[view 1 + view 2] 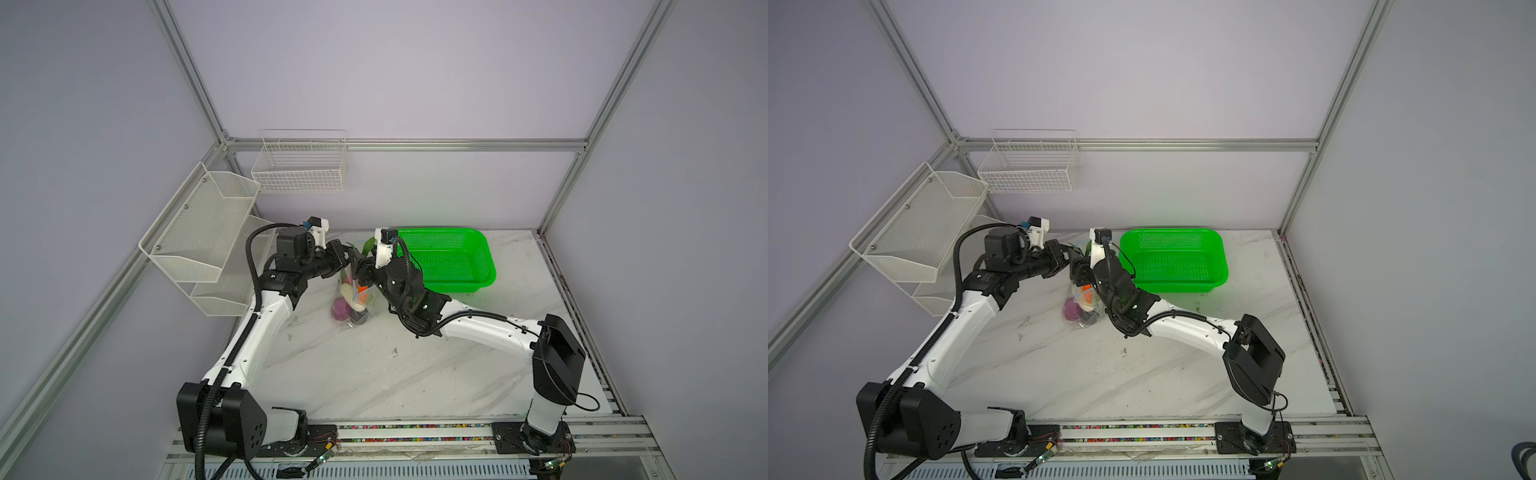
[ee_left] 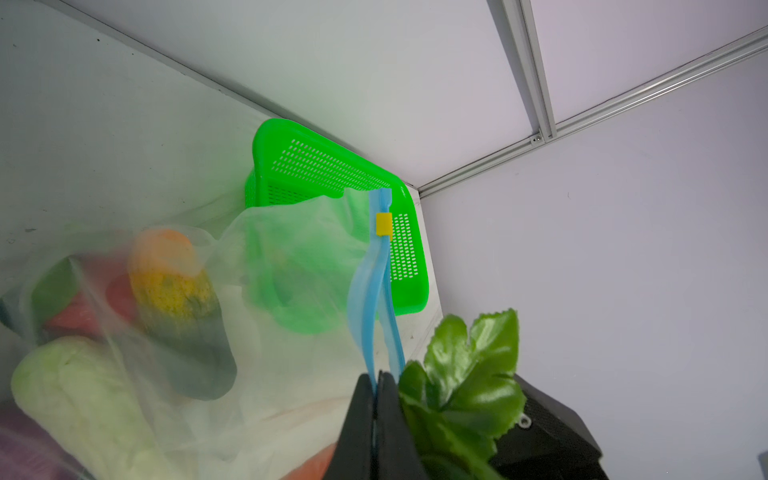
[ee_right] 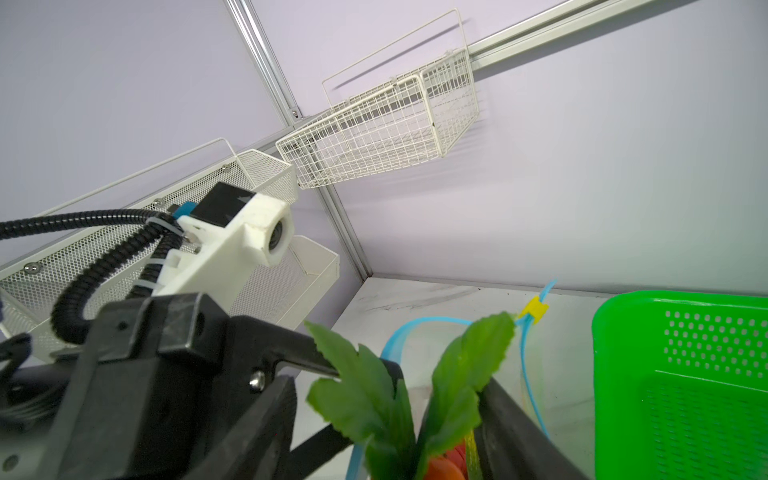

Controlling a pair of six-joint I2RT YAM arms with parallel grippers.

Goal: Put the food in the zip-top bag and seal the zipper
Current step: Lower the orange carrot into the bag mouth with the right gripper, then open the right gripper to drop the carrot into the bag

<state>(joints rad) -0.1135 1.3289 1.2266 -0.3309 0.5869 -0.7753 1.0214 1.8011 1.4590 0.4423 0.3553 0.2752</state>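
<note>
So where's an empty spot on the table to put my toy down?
The big bare stretch of table in front of the zip-top bag, between the left arm and right arm. Also the strip right of the green basket. It's crowded at the back, where the left gripper and right gripper meet at the bag.

lt: bright, even | shadows: soft | blur: food (image 2: 172, 291) in left wrist view | edges: bent lines

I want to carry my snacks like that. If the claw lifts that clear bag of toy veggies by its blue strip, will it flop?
Probably floppy: the bag looks thin and crinkled where the left claw pinches its blue strip. It would likely hang bottom-heavy, since the toy veggies bunch away from that strip.
</note>
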